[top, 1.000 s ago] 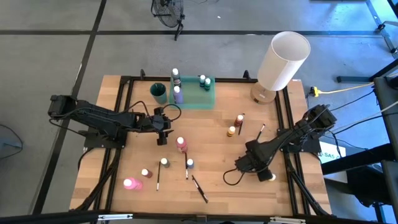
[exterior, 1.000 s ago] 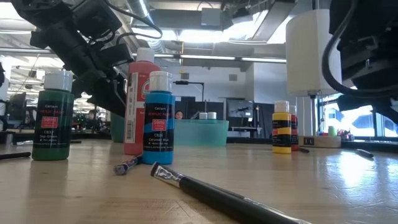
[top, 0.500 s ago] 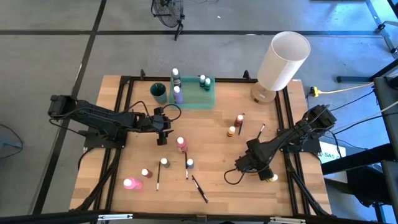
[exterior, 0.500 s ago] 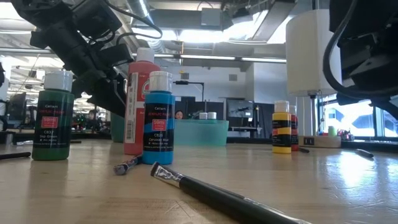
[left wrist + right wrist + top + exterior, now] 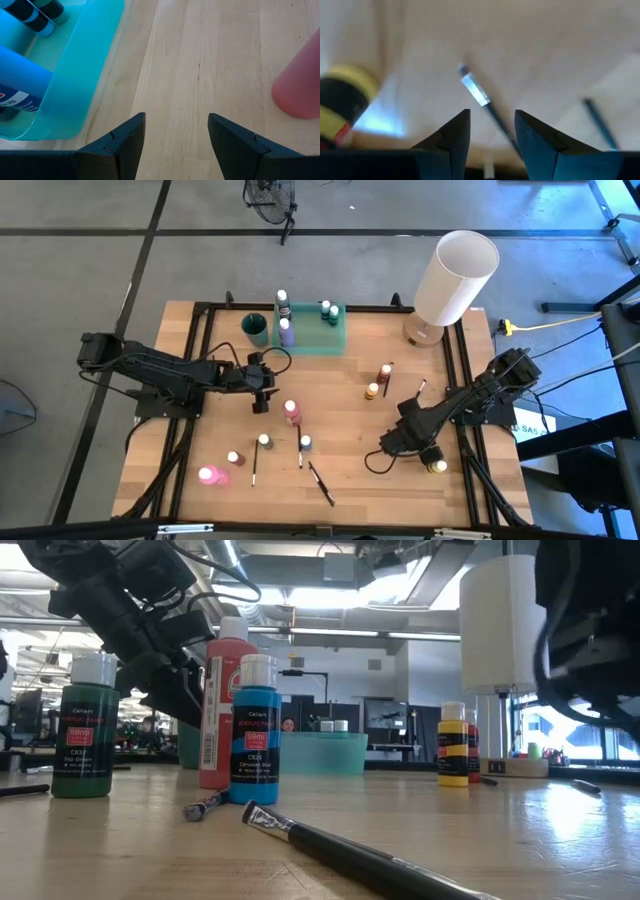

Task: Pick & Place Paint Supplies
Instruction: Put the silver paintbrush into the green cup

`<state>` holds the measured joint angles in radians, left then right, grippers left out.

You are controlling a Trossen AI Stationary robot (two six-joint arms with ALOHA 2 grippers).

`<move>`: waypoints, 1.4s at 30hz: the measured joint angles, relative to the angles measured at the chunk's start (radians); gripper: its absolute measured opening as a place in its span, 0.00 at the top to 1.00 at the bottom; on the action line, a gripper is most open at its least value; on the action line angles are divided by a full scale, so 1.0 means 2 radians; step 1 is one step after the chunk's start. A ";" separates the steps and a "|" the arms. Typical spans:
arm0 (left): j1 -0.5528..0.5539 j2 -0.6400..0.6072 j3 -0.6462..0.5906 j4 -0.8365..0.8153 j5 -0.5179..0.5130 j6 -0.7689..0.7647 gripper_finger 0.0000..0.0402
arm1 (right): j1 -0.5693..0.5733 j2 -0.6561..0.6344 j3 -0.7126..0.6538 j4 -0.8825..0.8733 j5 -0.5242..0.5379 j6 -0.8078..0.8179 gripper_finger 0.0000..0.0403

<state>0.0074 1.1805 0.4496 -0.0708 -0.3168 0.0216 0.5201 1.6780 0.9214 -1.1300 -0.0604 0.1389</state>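
Observation:
Paint bottles and thin brushes lie scattered over the wooden table. My left gripper (image 5: 264,388) (image 5: 176,145) hangs open over bare wood, between the green tray (image 5: 80,60) and a pink bottle (image 5: 300,85) (image 5: 291,412). My right gripper (image 5: 392,442) (image 5: 492,135) points steeply down at the right, open, above a dark paintbrush (image 5: 479,94) that lies on the table past its fingers. A yellow bottle (image 5: 340,100) sits off to one side of it, and a second brush (image 5: 600,122) to the other. Neither gripper holds anything.
The tray (image 5: 318,332) at the far edge holds several bottles, with a teal cup (image 5: 256,328) beside it. A white lamp (image 5: 455,275) stands far right. An orange bottle (image 5: 372,391), a red bottle (image 5: 385,372) and several small bottles (image 5: 264,440) and brushes (image 5: 320,482) lie nearer.
My right gripper has tipped a little at the wrist while moving slightly toward the far side of the table; a yellow object beside its arm shows more in the high view. The left arm and the supplies have kept still.

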 joint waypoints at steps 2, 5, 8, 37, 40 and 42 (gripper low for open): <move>0.000 0.000 0.000 0.000 0.000 0.000 0.47 | -0.001 0.000 -0.008 -0.002 -0.019 -0.046 0.61; 0.000 0.000 0.000 0.000 0.000 0.000 0.47 | -0.002 0.000 -0.020 -0.009 -0.020 -0.079 0.61; 0.000 0.000 0.000 0.000 0.000 0.000 0.47 | -0.002 0.000 -0.026 -0.008 -0.011 -0.087 0.61; 0.000 0.000 0.000 0.000 0.000 0.000 0.47 | -0.058 0.000 -0.023 0.025 -0.006 -0.155 0.61; 0.000 0.000 0.000 0.000 0.000 0.000 0.47 | -0.070 0.000 -0.023 0.037 -0.008 -0.168 0.61; 0.000 0.000 0.000 0.000 0.000 0.000 0.47 | -0.075 0.000 -0.023 0.036 -0.009 -0.174 0.61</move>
<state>0.0074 1.1805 0.4496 -0.0708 -0.3168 0.0216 0.3707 1.6775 0.8749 -1.0588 -0.0793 -0.2087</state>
